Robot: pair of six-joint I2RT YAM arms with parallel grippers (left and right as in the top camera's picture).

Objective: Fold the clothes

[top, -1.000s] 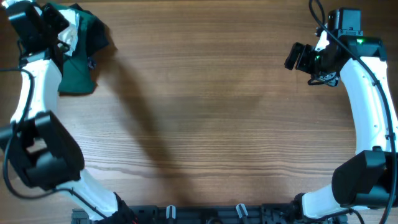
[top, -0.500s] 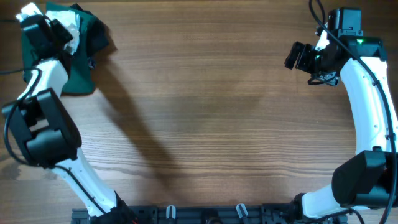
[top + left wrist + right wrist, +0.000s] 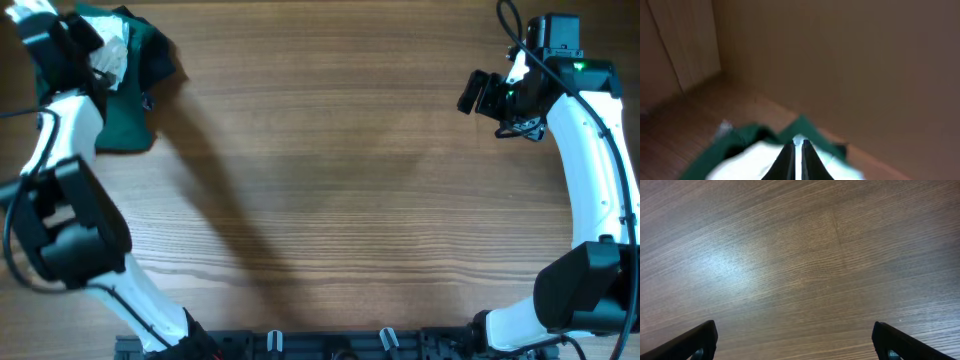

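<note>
Overhead, found the clothes (image 3: 110,55) as a small whitish crumple at the far left corner of the table (image 3: 330,180), lying on the dark green garment (image 3: 150,62), neither spread nor folded. Could not make out any tan part. From the left wrist, saw the same pale cloth low in frame, ringed by green.

Placed the left gripper (image 3: 88,42) right at that crumple, fingers pressed together to a hairline slit. Could not tell a true pinch on the cloth from a mere rest above it.

Compared with a second earlier, noted a swing of the left arm (image 3: 60,130) up-table and partway back. Noted also a small shift of the wrist over the pile, more green bared at the pile's left edge, and a slightly altered lie of the white patch. Found nothing changed on the right. Saw the right gripper (image 3: 478,92) well apart from the pile, above bare wood, fingers spread wide and holding nothing.

Judged the task barely begun, at the stage of picking the small garment out of the heap. Counted the drag to open table, the flattening and every fold as not yet done. Feared dragging the green garment along too.
</note>
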